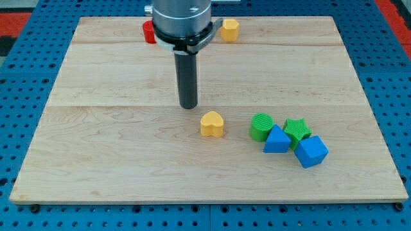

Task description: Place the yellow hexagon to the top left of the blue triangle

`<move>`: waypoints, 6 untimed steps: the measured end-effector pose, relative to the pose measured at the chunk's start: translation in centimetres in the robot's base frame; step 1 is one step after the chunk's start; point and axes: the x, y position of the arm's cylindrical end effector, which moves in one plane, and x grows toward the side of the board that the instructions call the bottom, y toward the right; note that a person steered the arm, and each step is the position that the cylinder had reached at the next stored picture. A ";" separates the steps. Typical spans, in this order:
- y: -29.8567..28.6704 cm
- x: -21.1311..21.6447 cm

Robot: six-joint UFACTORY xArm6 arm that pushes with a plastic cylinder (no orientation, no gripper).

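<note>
The yellow hexagon point(229, 29) sits near the board's top edge, just right of the arm's body. The blue triangle point(277, 140) lies at the lower right, touching a green round block point(261, 126) on its upper left and a green star point(297, 130) on its upper right. My tip point(189, 106) rests on the board near the middle, up and left of a yellow heart point(212, 124), with a small gap between them. The tip is far below and left of the yellow hexagon.
A blue cube point(311, 151) sits right of the blue triangle, below the green star. A red block point(149, 31) is partly hidden behind the arm at the top. The wooden board point(96, 147) lies on a blue pegboard.
</note>
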 end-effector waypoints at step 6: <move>6.1 -8.8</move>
